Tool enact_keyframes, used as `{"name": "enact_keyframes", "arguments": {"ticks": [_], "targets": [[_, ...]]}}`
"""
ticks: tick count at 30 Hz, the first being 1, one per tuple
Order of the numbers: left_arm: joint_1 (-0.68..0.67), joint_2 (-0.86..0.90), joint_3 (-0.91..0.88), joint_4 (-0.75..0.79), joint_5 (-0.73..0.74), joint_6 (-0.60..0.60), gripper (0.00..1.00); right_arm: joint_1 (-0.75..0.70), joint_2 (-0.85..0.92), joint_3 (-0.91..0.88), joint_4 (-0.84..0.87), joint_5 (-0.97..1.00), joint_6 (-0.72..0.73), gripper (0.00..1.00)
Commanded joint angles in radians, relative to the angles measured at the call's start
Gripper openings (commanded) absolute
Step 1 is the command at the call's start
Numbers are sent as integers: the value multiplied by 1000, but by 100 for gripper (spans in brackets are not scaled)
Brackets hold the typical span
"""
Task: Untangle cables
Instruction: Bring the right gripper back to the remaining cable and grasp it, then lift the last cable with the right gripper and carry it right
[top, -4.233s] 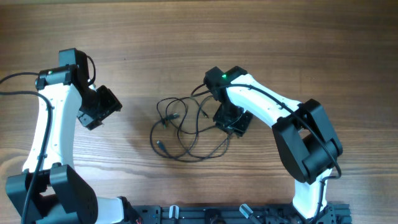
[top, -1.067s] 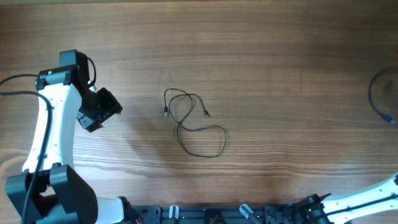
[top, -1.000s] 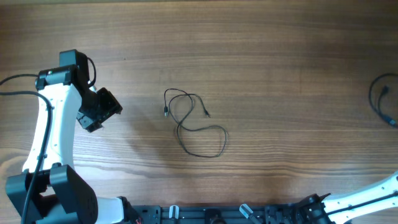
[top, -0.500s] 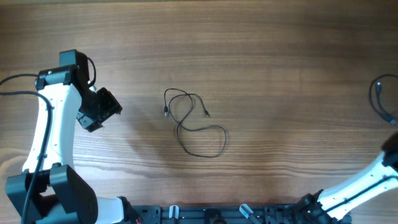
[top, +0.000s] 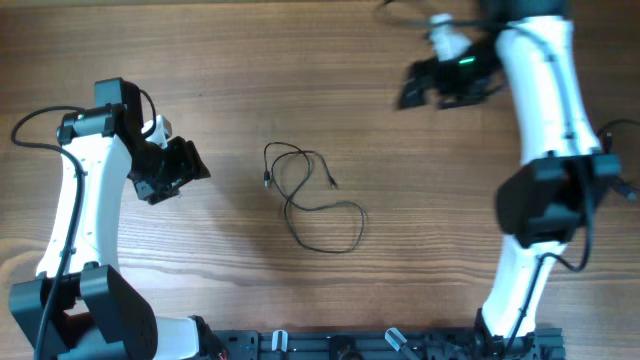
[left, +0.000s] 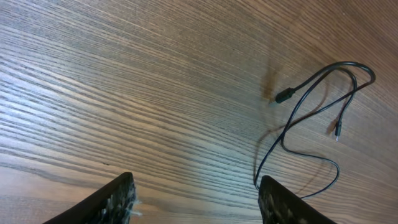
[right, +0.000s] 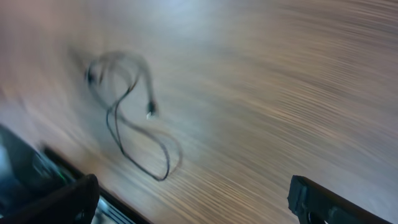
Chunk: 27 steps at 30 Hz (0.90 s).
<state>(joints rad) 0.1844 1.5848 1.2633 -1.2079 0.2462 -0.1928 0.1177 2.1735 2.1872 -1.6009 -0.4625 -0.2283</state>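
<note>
A cable (top: 291, 204) is seen lying in loose loops mid-tabletop (top: 420, 270), touched by neither arm. The left gripper (left: 199, 205) is held partly open and empty near it. The right gripper (right: 186, 208) is spread wide, nothing gripped, well apart at the far side.

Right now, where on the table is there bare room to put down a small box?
The widest bare wood lies between the cable and the right arm, below the right pincer. The strip of table along the far edge, left of that pincer, is also free. It is tighter between the left pincer and the cable.
</note>
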Motion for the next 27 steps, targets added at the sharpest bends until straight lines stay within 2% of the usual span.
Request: {"name": "enact_keyframes", "arguments": {"ticks": [1,4,8,11,15,20,27], "targets": [[3,-18,12,4,19,30,66,169,10,-3,-4,68,-146,100],[3,-18,12,46,10,31,66,330,11,-3,6,185,-130,100],[3,-18,12,114,-51,29,63,457,13,-19,63,259,-48,100],[3,-18,12,132,-57,29,64,526,13,-86,138,259,67,100],[3,-18,12,139,-57,28,66,608,13,-218,234,260,152,100],[3,-18,12,153,-57,25,65,682,13,-369,397,259,416,100],[3,-18,12,153,-57,25,66,775,13,-459,548,260,550,99]]}}
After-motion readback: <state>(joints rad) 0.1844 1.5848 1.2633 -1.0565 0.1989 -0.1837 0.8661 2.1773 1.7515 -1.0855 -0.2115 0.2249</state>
